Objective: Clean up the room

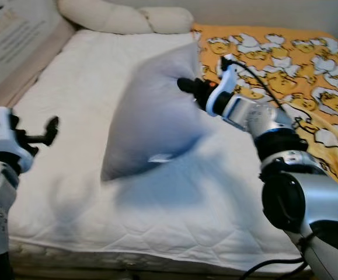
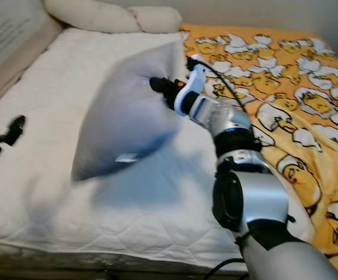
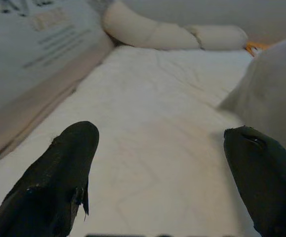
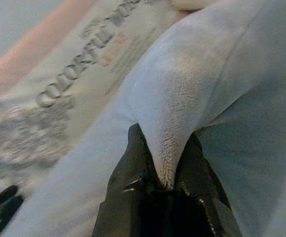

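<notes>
White quilted mattress [image 1: 69, 192] covers most of the bed, with a yellow duck-print blanket [image 1: 309, 70] along its right side and a long cream bolster [image 1: 122, 17] at the head. Above the mattress hangs a pale grey pillow [image 1: 151, 116], blurred, lifted clear. It looks light, soft and floppy, so an edge or corner fold is the place to pinch. The right hand [image 4: 166, 185] is clamped narrow on such a fold. The left hand [image 3: 157, 173] is spread wide, holding nothing, just beside the pillow.
</notes>
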